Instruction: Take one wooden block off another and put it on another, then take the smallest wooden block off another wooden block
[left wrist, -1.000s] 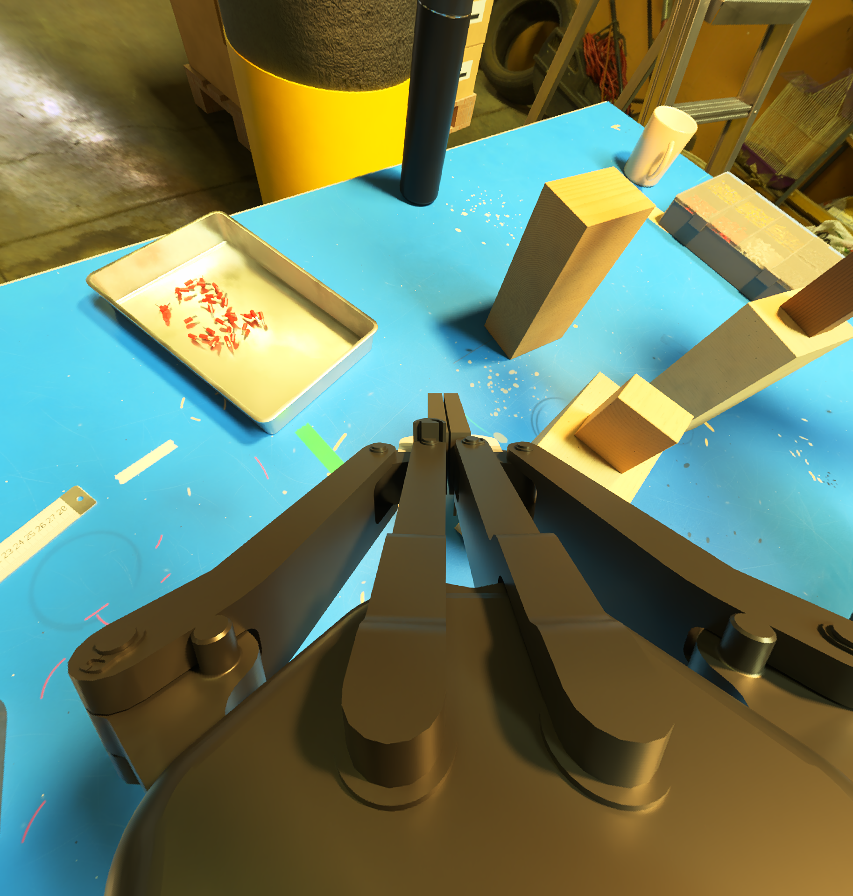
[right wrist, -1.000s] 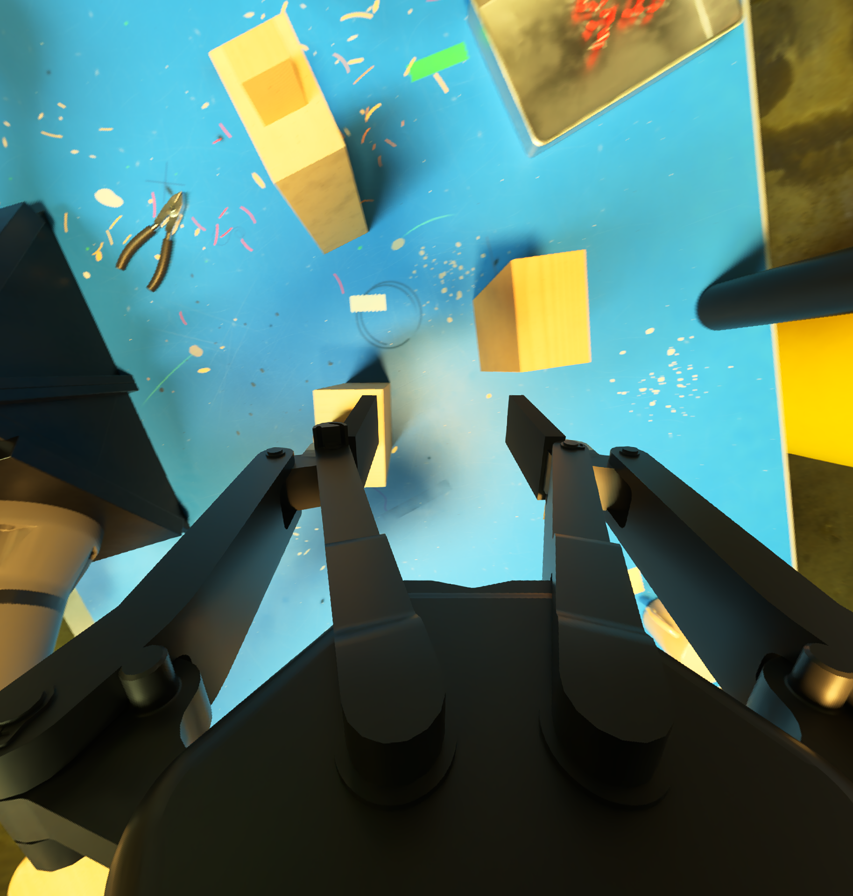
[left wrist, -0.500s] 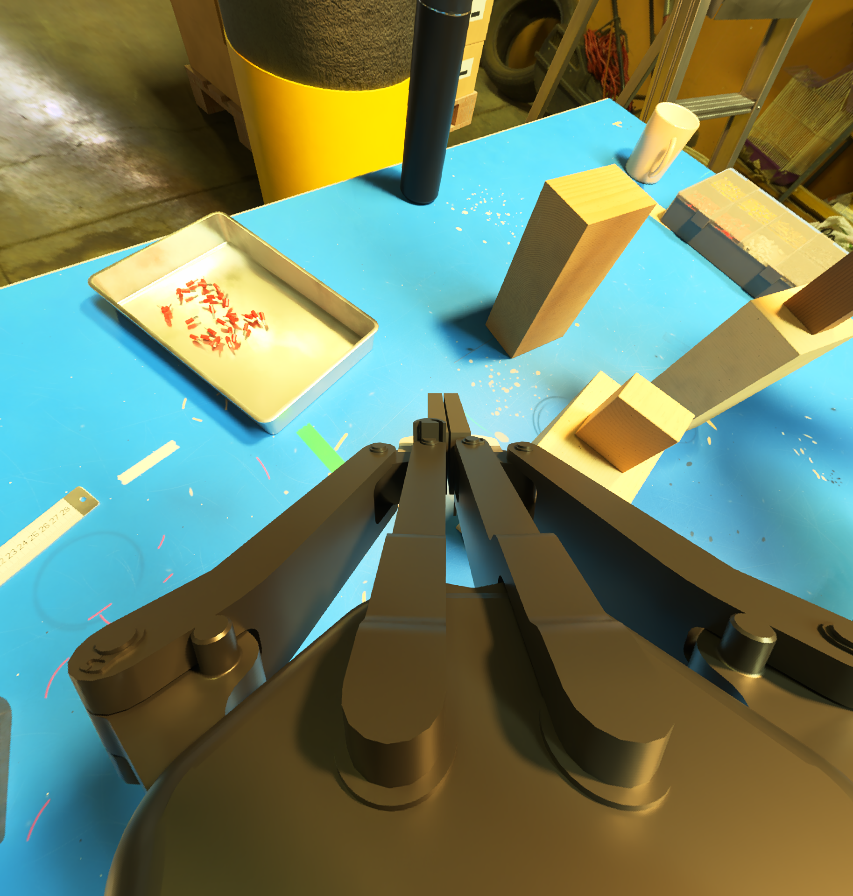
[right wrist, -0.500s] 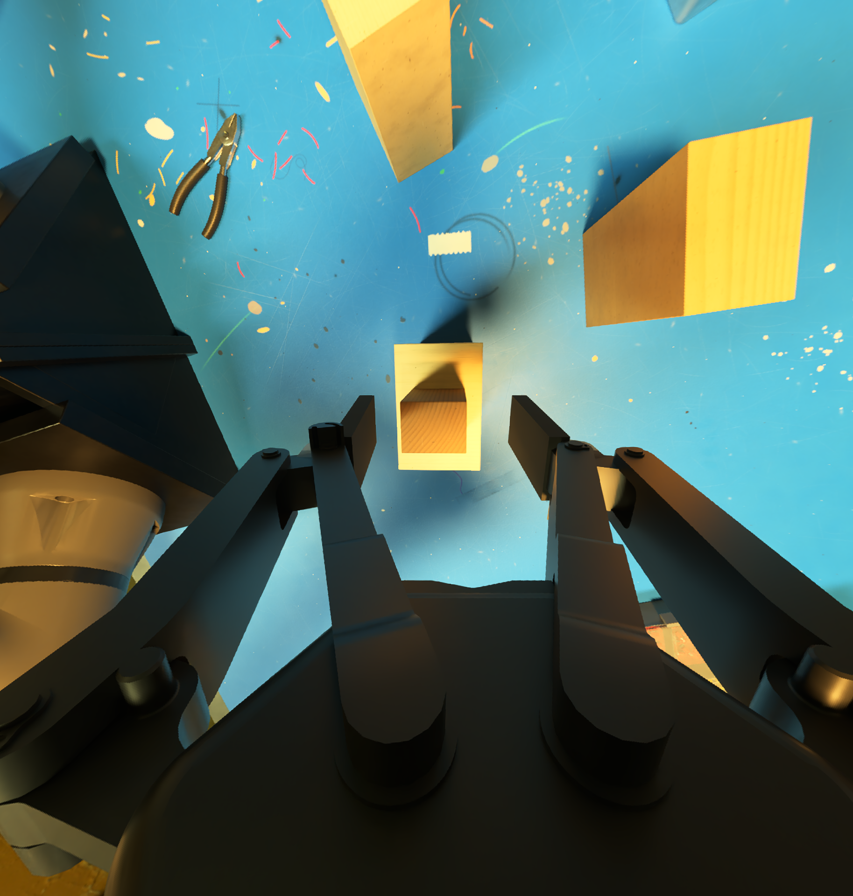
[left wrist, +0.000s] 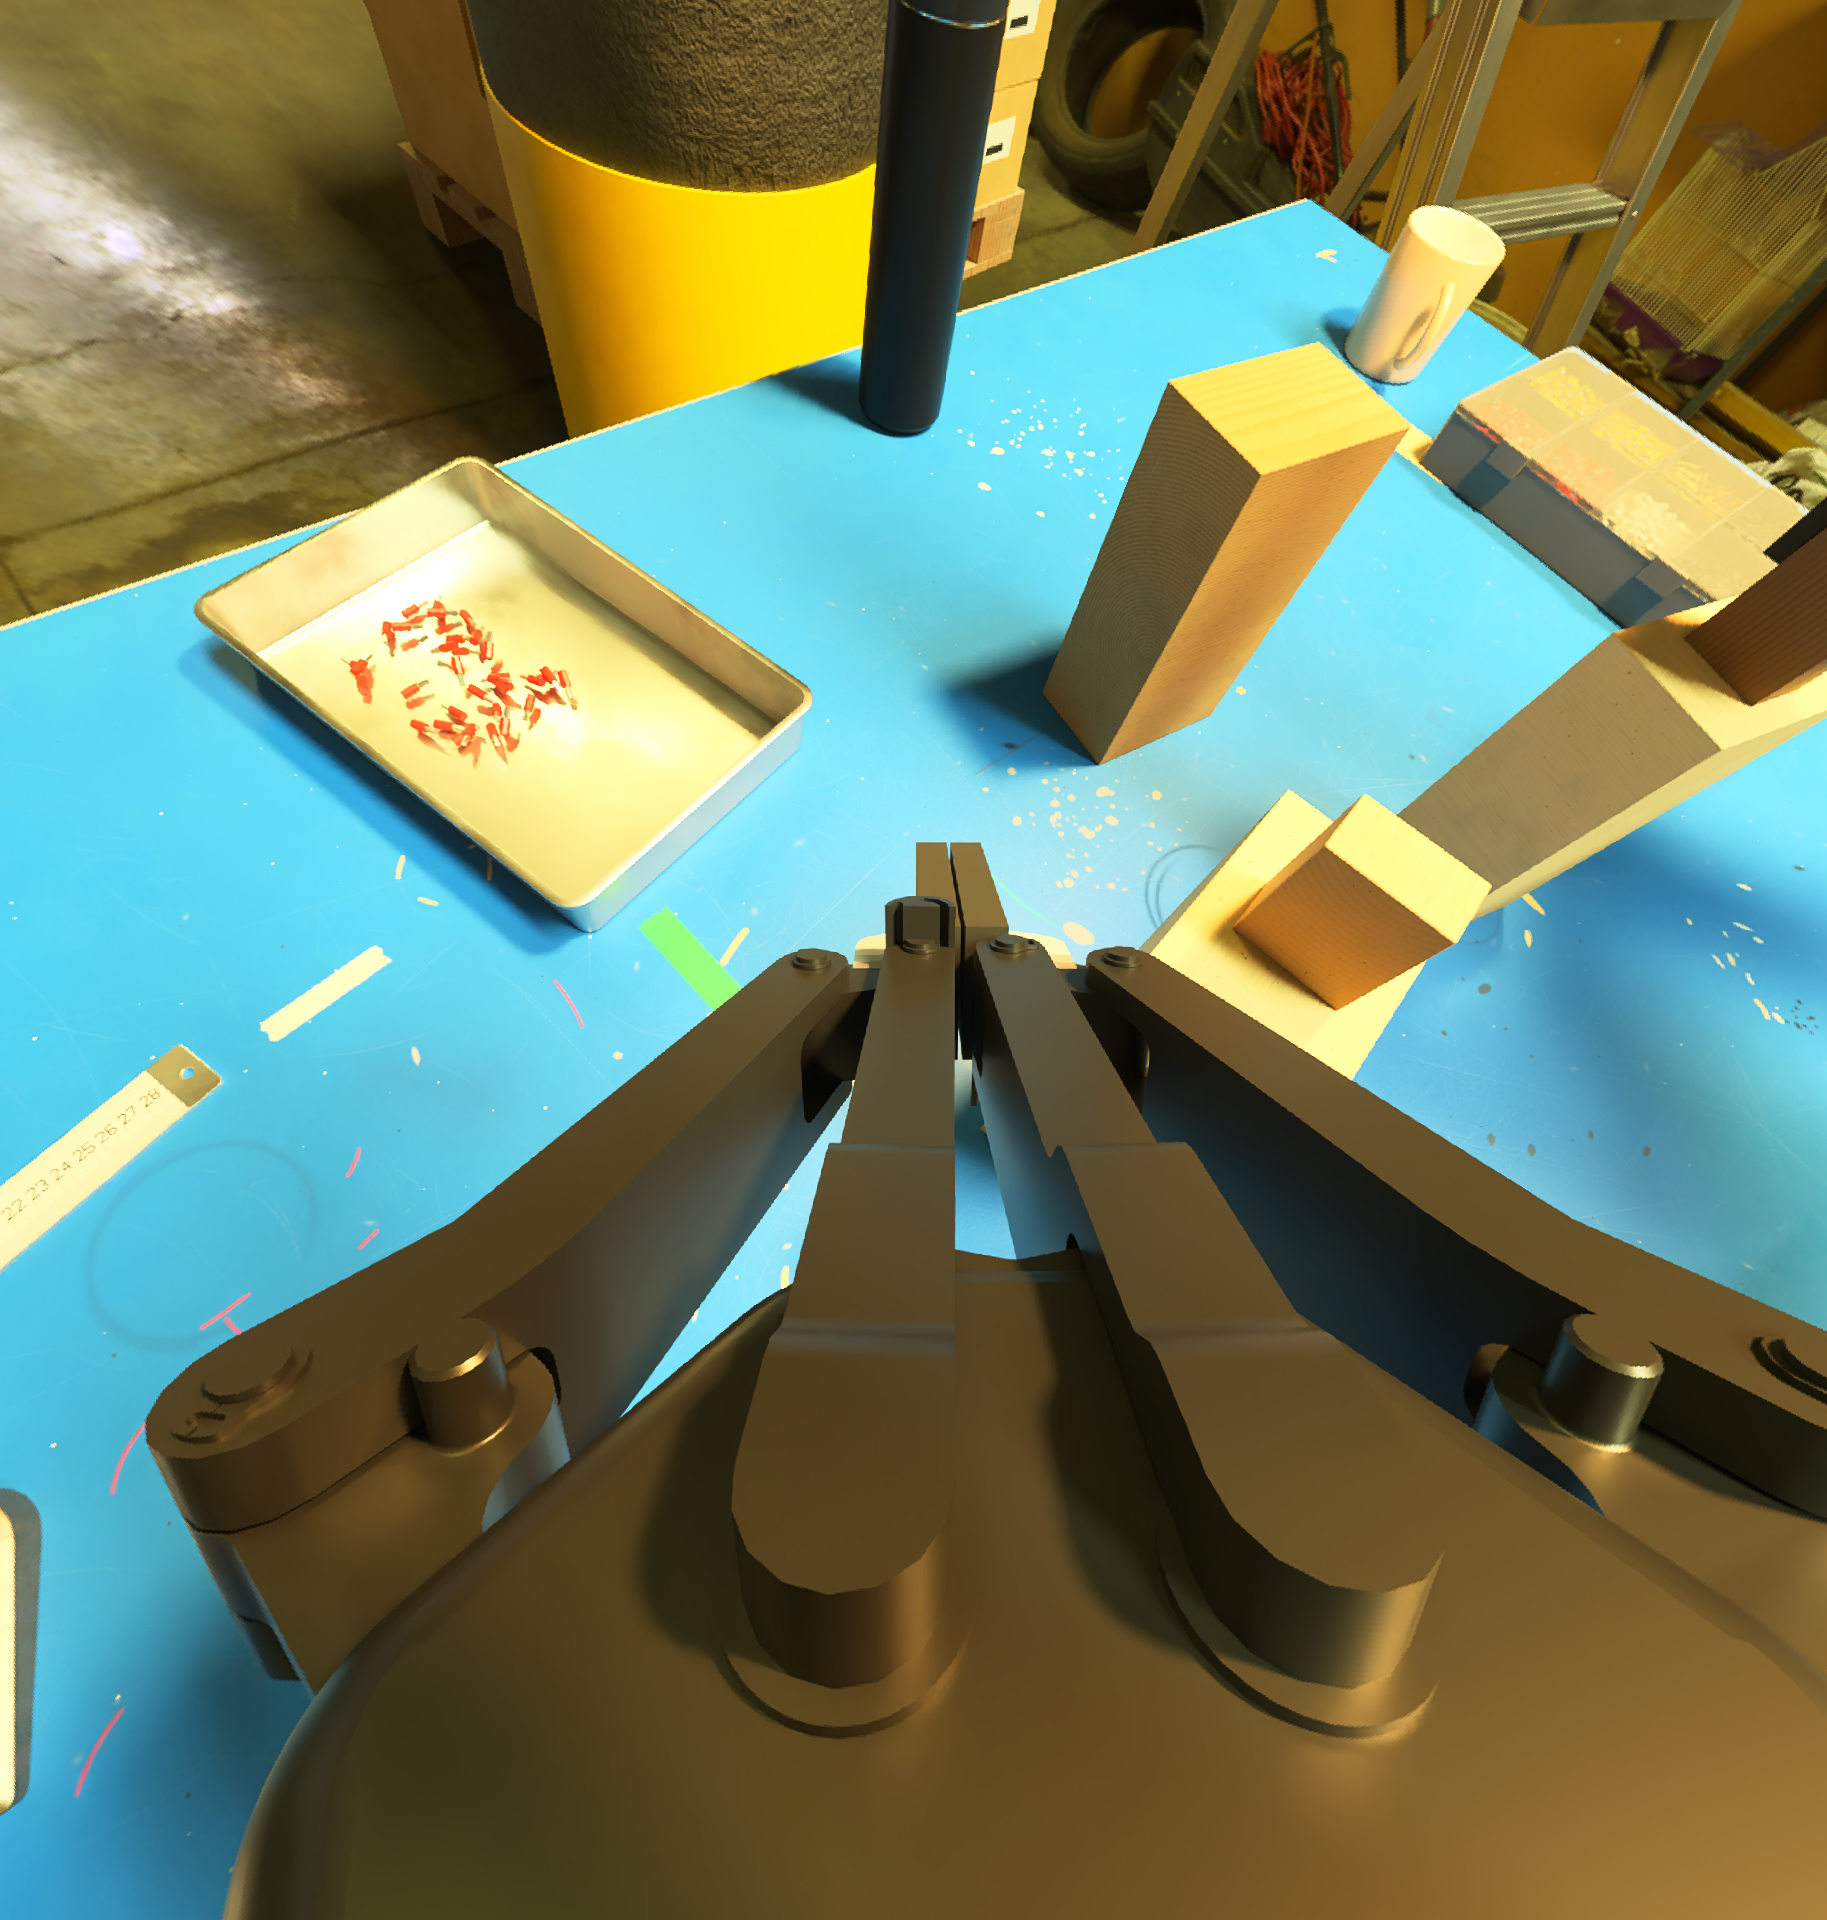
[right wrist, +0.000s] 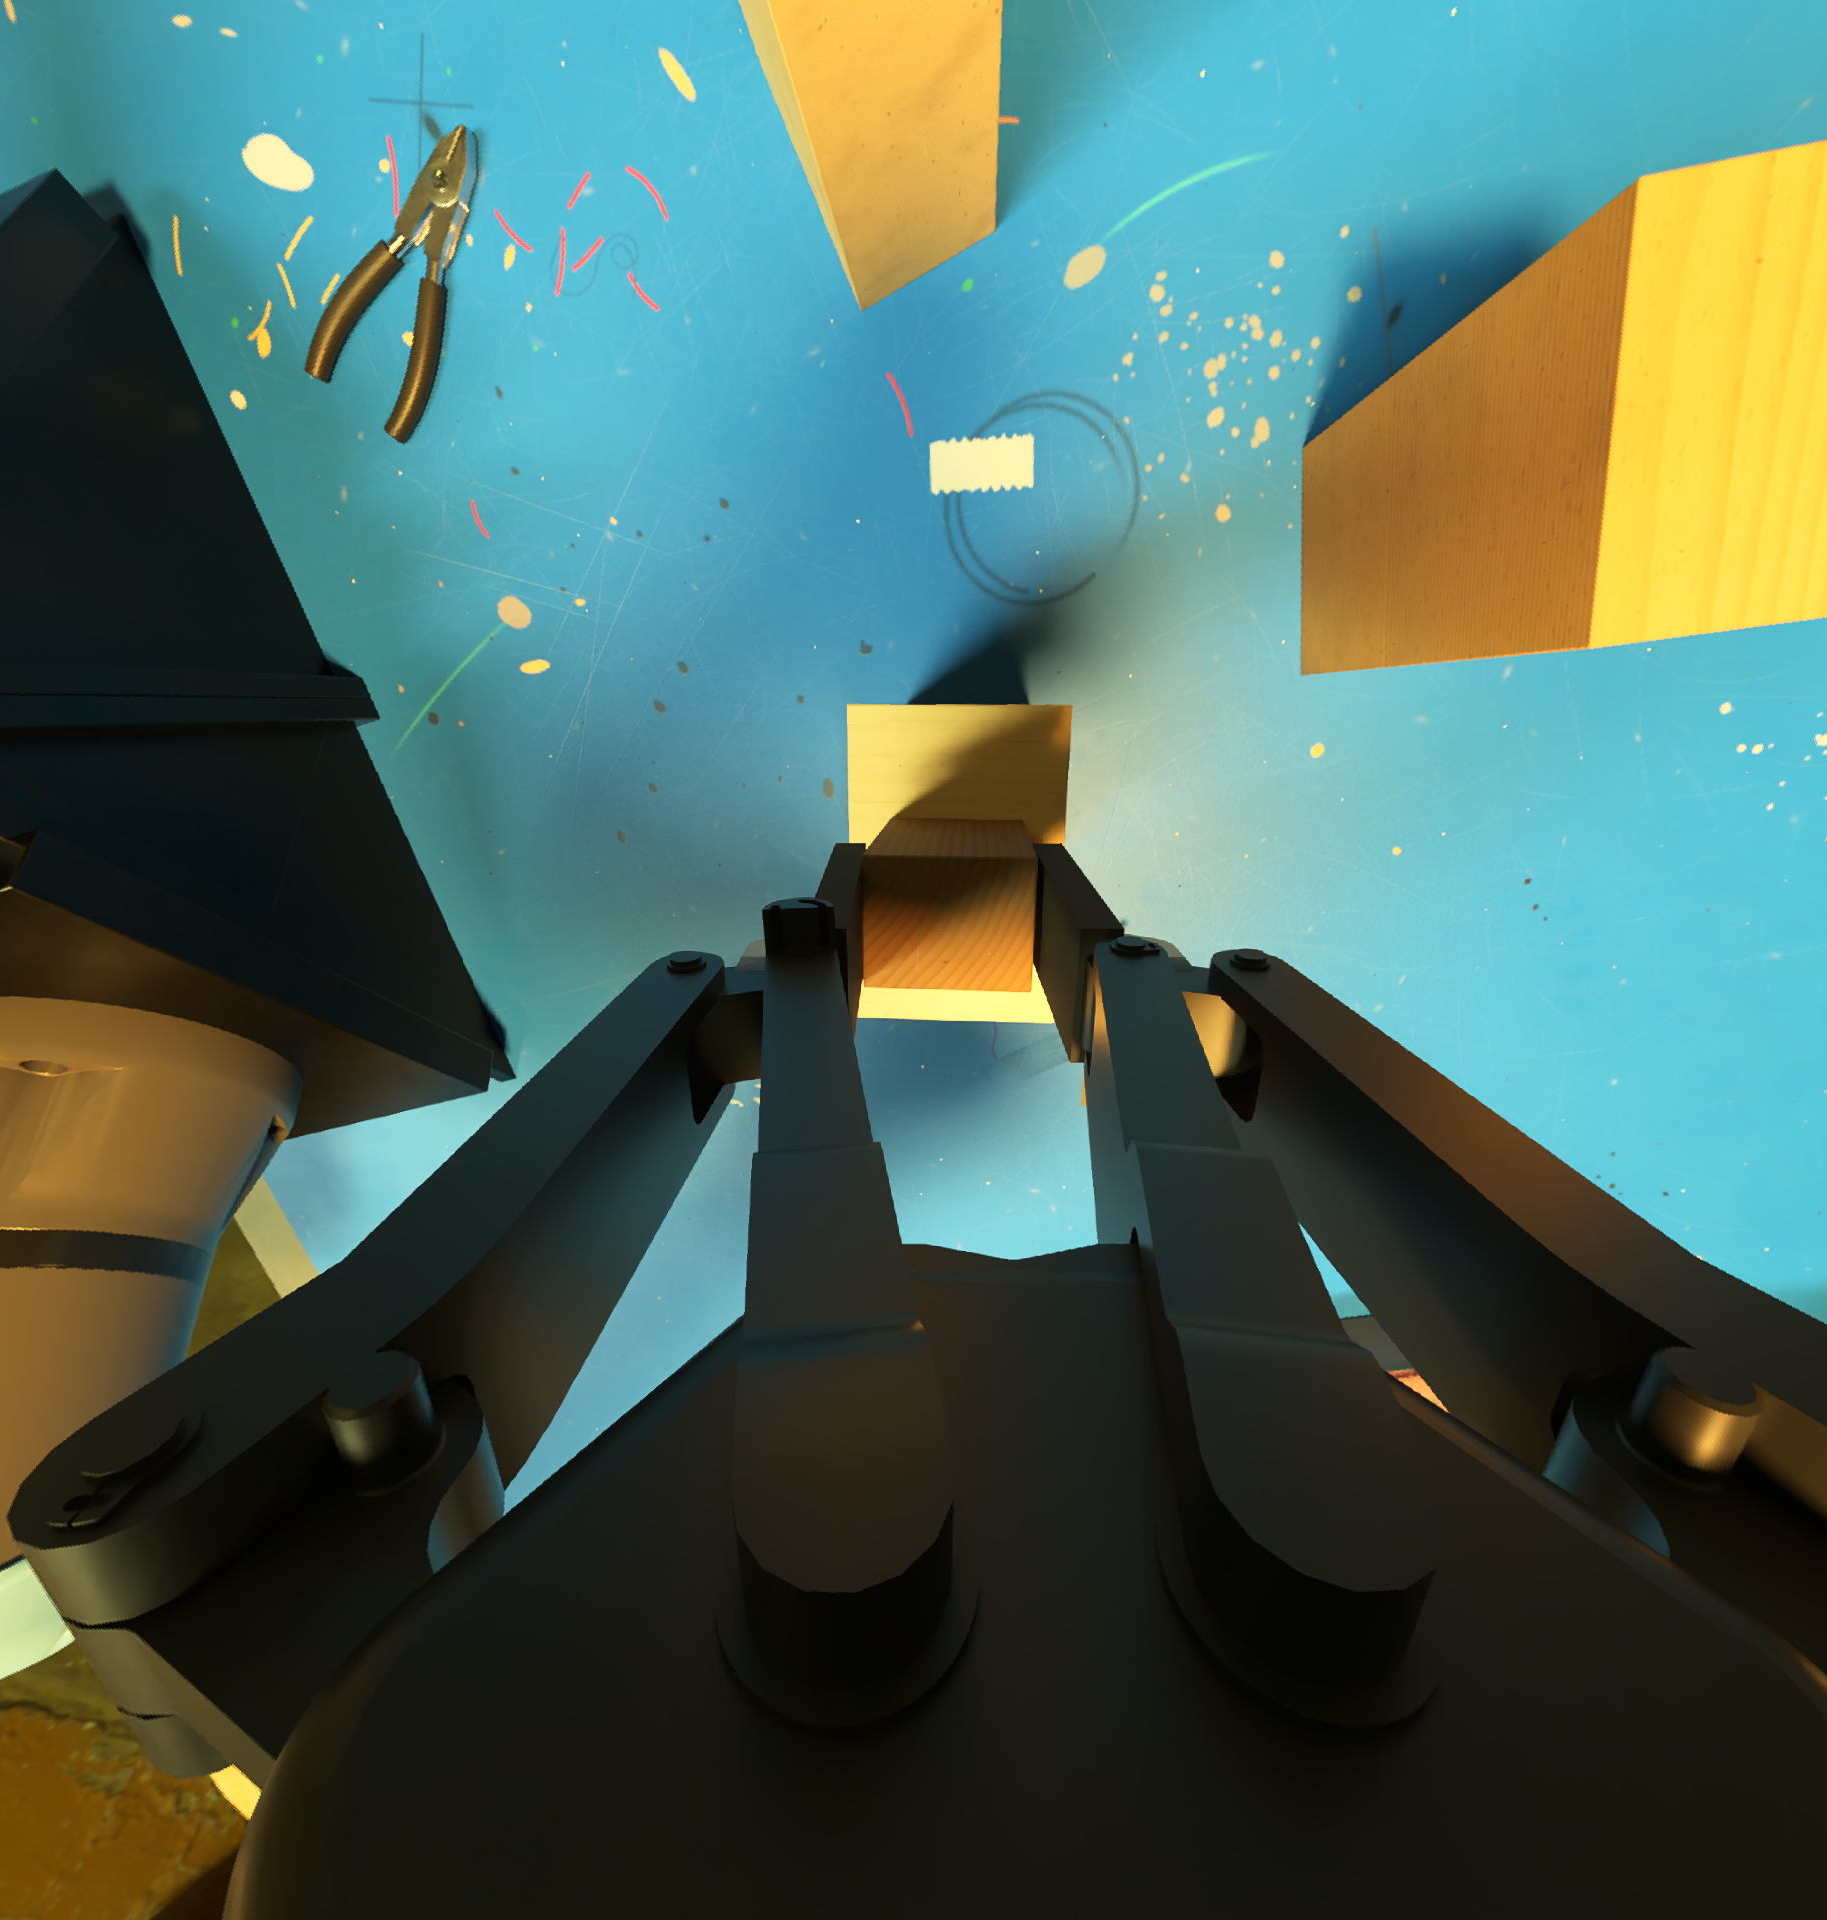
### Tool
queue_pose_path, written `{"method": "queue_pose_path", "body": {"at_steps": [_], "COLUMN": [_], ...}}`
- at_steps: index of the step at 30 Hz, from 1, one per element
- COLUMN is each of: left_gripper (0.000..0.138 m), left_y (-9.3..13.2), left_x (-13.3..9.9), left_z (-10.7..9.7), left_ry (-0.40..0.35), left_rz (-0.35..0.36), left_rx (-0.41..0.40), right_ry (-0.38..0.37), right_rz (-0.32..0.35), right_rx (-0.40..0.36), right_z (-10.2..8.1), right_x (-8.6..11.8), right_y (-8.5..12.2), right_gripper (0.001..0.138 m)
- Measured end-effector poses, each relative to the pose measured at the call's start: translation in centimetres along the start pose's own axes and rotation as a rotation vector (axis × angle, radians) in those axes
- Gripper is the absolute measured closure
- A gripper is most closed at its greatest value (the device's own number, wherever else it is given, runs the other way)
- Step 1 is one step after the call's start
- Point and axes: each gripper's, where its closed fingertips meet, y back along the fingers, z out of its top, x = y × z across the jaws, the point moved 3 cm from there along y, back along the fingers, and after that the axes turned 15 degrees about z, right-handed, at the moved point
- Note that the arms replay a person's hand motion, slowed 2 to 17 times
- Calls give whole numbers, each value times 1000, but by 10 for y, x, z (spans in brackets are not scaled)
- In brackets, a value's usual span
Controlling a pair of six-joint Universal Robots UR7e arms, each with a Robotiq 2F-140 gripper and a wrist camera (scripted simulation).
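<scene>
In the right wrist view my right gripper (right wrist: pixel 948 873) is shut on a small dark brown block (right wrist: pixel 945 925). The block sits on top of a tall pale block (right wrist: pixel 956 758). The same brown block (left wrist: pixel 1792 623) shows on that pale block (left wrist: pixel 1574 779) at the right edge of the left wrist view. My left gripper (left wrist: pixel 950 883) is shut and empty, above the blue table (left wrist: pixel 888 623). Just to its right a small light block (left wrist: pixel 1356 914) rests on another pale block (left wrist: pixel 1231 935). A tall bare wooden block (left wrist: pixel 1210 551) stands behind them and also shows in the right wrist view (right wrist: pixel 1615 436).
A metal tray (left wrist: pixel 680 644) with red bits lies at the left. A black post (left wrist: pixel 919 208), a white cup (left wrist: pixel 1418 291) and a parts box (left wrist: pixel 1615 488) stand along the far edge. A ruler (left wrist: pixel 67 1174) lies at the left. Pliers (right wrist: pixel 400 281) lie beside the left arm (right wrist: pixel 109 520).
My right gripper has come down over the brown block and closed its fingers on its sides. The left gripper has barely moved.
</scene>
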Motion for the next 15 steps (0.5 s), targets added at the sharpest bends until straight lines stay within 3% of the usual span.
{"method": "queue_pose_path", "body": {"at_steps": [8, 15], "left_gripper": [138, 138], "left_y": [0, 0], "left_x": [-1, -1], "left_z": [0, 0], "left_ry": [-10, -16], "left_rz": [2, 5], "left_rx": [1, 1], "right_ry": [32, 72], "right_rz": [0, -84], "right_rx": [-39, -158], "right_z": [10, 36], "right_x": [1, -14], "right_y": [11, 63], "right_gripper": [98, 98]}}
